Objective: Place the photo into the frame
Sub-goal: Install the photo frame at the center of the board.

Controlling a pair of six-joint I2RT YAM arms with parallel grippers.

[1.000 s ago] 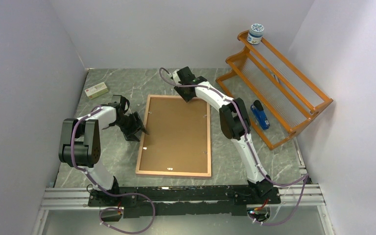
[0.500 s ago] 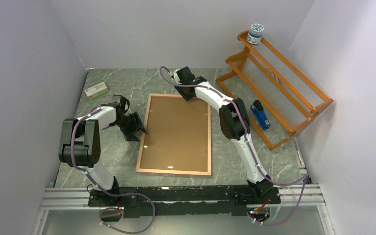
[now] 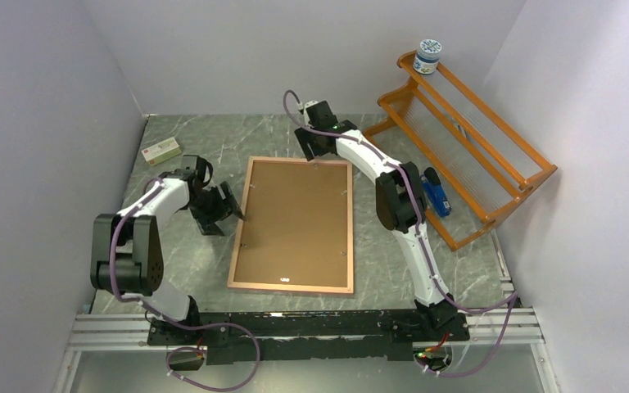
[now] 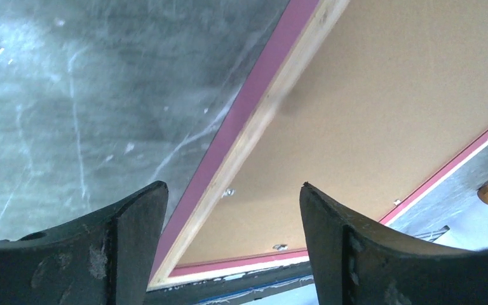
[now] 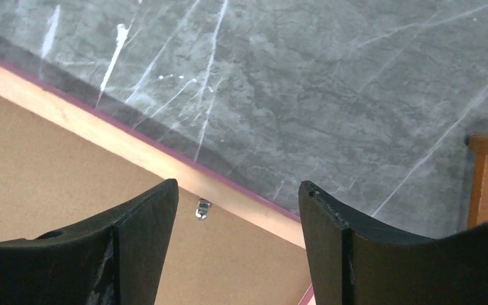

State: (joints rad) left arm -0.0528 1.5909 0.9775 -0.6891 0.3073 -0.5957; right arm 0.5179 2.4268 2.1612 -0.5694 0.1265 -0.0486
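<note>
The frame [image 3: 291,287] is recorded lying flat at the centre of the table [image 3: 180,262], with a brown board [image 3: 295,221] set in it. At its 9 o'clock edge the left gripper [image 4: 233,185] is held wide apart and empty, the rim seen between its fingers. At 12 o'clock the right gripper [image 5: 238,184] is likewise wide and empty above a metal clip [image 5: 203,208], and an orange rack [image 3: 467,131] is noted at 2 o'clock.

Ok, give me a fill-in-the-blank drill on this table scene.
The frame lies flat with its brown backing board facing ____.
The left gripper and the right gripper are both ____.
The jar stands on top of the ____ rack.
Missing words: up; open; orange.
</note>
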